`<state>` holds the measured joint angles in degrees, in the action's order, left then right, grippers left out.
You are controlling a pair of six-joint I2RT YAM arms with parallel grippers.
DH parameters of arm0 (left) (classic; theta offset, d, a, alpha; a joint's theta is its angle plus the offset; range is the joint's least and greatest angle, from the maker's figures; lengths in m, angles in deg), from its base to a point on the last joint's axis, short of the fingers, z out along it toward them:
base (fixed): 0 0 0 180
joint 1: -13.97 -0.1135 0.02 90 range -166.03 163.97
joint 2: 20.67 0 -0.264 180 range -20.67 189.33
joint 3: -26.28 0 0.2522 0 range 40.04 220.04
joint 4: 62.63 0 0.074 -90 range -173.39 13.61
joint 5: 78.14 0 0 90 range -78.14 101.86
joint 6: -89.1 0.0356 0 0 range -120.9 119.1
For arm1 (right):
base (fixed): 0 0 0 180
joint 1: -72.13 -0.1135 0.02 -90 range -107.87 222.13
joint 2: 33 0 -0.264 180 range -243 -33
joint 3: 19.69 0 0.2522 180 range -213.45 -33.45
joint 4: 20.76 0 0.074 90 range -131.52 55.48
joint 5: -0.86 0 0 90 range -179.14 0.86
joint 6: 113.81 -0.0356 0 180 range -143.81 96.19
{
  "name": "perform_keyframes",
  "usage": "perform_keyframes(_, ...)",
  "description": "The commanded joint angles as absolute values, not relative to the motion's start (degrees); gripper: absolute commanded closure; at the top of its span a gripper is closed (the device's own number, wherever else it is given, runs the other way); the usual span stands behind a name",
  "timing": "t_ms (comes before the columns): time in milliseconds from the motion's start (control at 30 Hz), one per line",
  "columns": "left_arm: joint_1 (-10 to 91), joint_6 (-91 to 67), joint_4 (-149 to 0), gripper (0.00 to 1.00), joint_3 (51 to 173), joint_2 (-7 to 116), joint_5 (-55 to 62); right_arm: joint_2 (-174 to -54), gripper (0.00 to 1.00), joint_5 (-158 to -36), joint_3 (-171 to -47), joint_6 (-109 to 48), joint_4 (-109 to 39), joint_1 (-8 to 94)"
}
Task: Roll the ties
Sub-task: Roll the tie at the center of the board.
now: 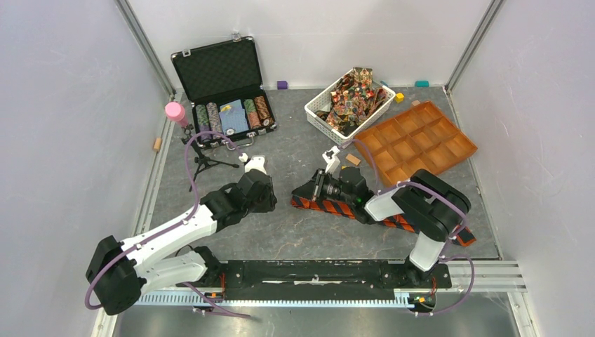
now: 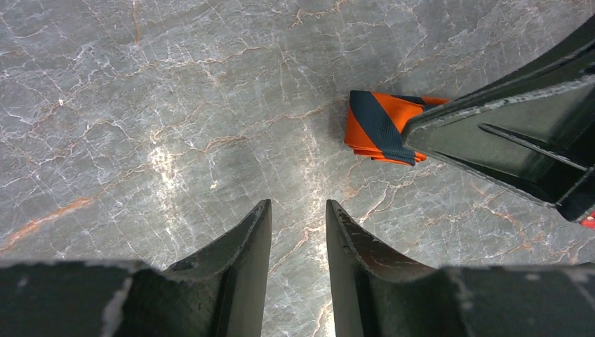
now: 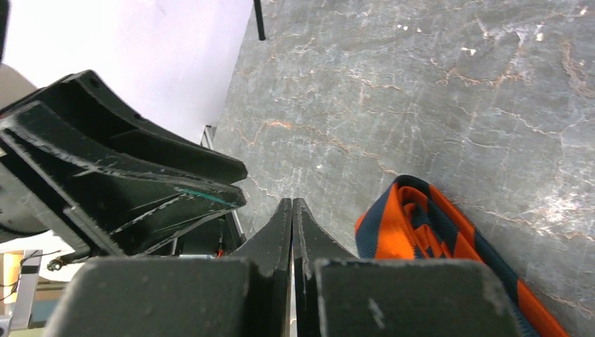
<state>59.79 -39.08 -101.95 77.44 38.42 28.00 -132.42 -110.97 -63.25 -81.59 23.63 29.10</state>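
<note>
An orange-and-dark striped tie [image 1: 393, 219] lies flat on the table, running from under my right arm to a folded end [image 1: 303, 203] at the middle. That folded end shows in the left wrist view [image 2: 381, 128] and the right wrist view [image 3: 421, 228]. My right gripper [image 1: 303, 194] is shut and empty, its tips [image 3: 292, 200] just beside the folded end. My left gripper [image 1: 270, 199] is open and empty [image 2: 298, 203], hovering over bare table a little left of the tie's end. Several multicolour patterned ties [image 1: 353, 91] are heaped in a white basket [image 1: 317, 112] at the back.
An orange compartment tray [image 1: 417, 144] lies at the back right beside the basket. An open black case of poker chips [image 1: 224, 91] stands at the back left. A small tripod [image 1: 203, 160] with a pink top [image 1: 175, 111] stands left of my left gripper. Small blocks lie along the back edge.
</note>
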Motion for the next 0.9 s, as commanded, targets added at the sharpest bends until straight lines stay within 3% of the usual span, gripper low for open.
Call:
perform_keyframes(0, 59.5, -41.03, -99.68, 0.59, 76.83, 37.67, 27.27, -135.23, 1.0, -110.34, -65.4, -81.87, 25.43, 28.81)
perform_keyframes(400, 59.49, -40.94, -99.5, 0.6, 76.13, 37.34, 26.72, -141.11, 1.0, -110.34, -61.49, -82.23, 30.91, 28.87)
perform_keyframes(867, 59.41, -40.72, -100.01, 0.6, 76.58, 37.57, 26.7, -144.31, 1.0, -106.37, -60.32, -78.28, 23.68, 28.8)
